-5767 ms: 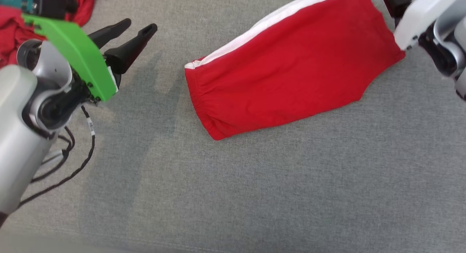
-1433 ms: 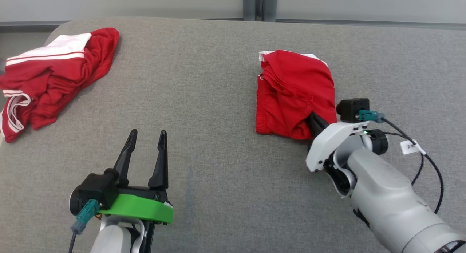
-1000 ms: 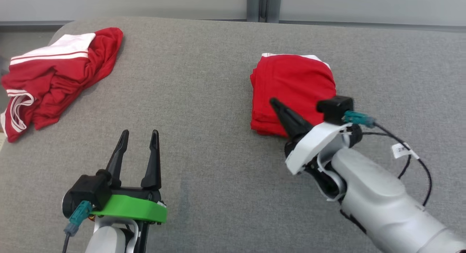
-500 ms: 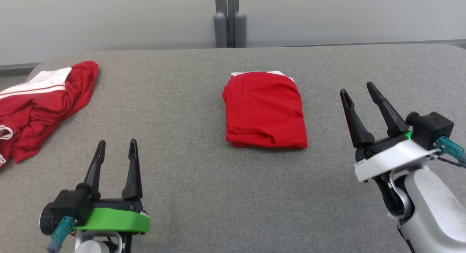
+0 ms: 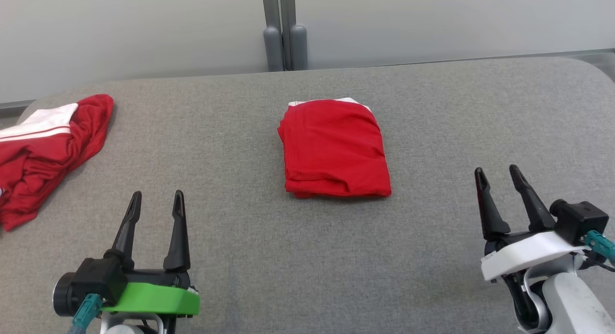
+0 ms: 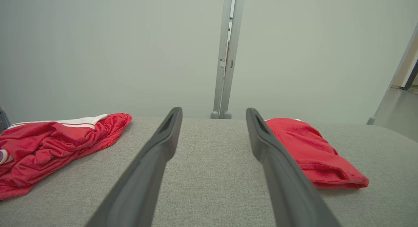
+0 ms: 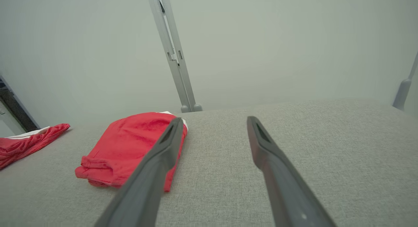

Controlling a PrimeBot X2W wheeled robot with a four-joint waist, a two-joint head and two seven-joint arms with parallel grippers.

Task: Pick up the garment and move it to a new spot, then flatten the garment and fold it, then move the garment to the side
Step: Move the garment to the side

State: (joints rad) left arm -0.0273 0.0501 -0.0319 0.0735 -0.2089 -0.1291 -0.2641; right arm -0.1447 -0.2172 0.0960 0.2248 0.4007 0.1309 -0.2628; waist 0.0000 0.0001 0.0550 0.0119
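Far left, by the rounded corner of the grey fabric surface: crumpled red cloth with white stripes, heaped and unfolded; lower left: left gripper, green collar behind it, fingers pointing up the head view and spread apart, nothing between them, bare surface beneath; well apart from either red piece; centre, toward the far edge: garment, folded into a compact red rectangle with a sliver of white at its far side; lies flat on the surface, touches neither gripper; sits between the two grippers and beyond them; behind it, past the surface edge: grey post against a pale wall; lower right: right gripper, white collar, fingers likewise parted and empty, bare surface beneath; in the right wrist view, overlaps the garment's edge by line of sight only.
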